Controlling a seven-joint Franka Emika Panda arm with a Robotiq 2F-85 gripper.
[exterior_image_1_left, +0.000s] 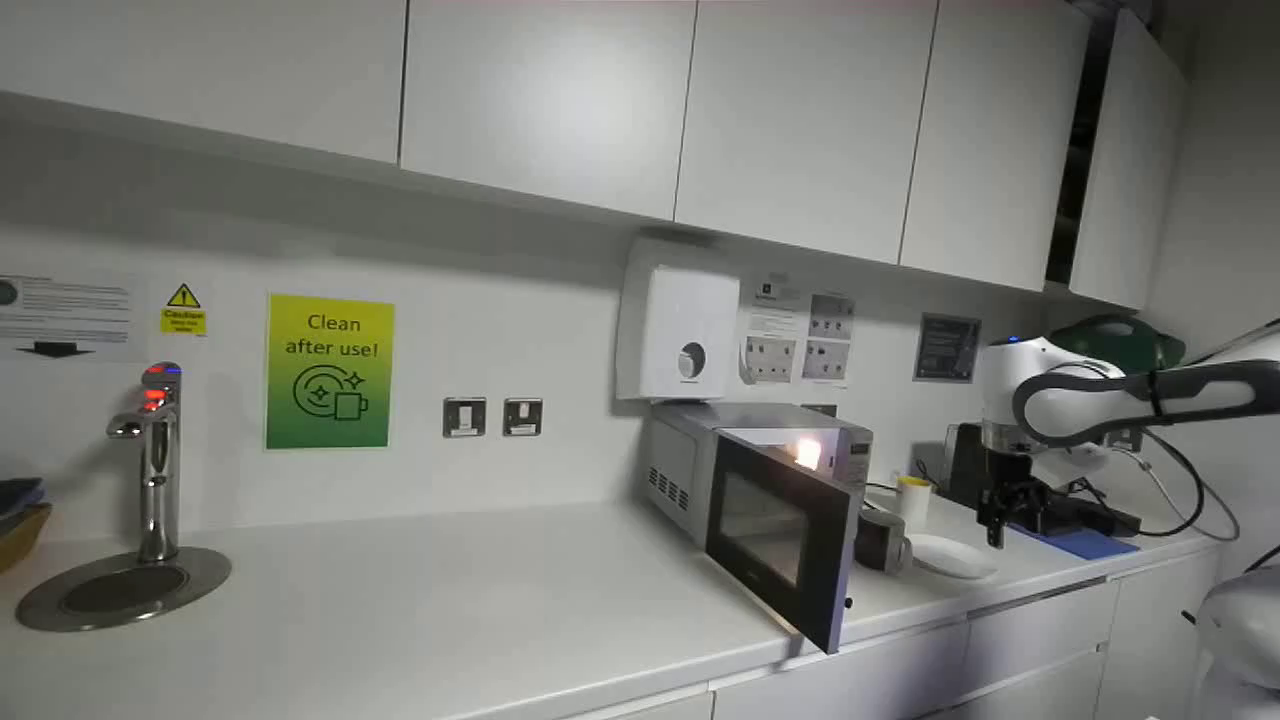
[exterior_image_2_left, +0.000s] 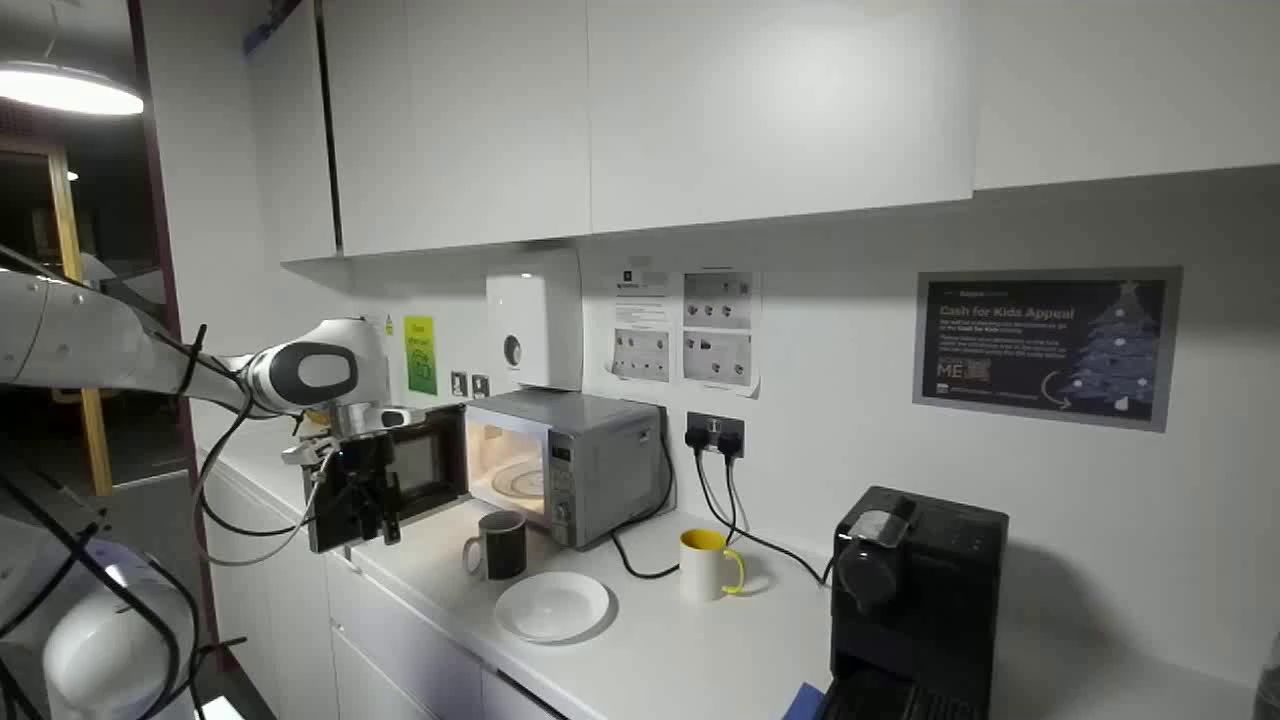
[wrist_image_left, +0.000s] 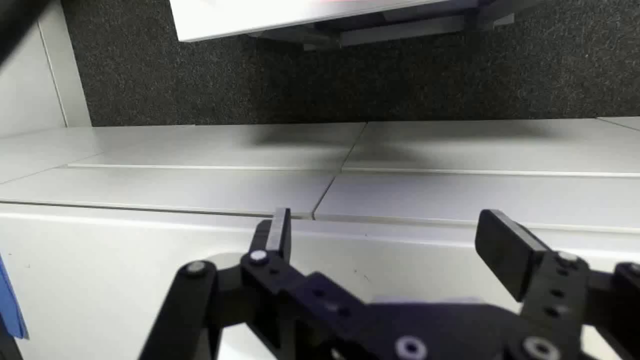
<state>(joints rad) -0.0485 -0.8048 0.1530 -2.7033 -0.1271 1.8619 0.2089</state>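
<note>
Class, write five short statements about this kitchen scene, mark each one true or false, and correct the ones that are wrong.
1. The microwave door stands open. True.
2. The white plate is on top of the microwave. False: the white plate lies on the counter, near the dark mug.
3. The end effector is open and holds nothing. True.
4. The coffee machine is white. False: the coffee machine is black.
5. The yellow-handled mug is yellow inside. True.
</note>
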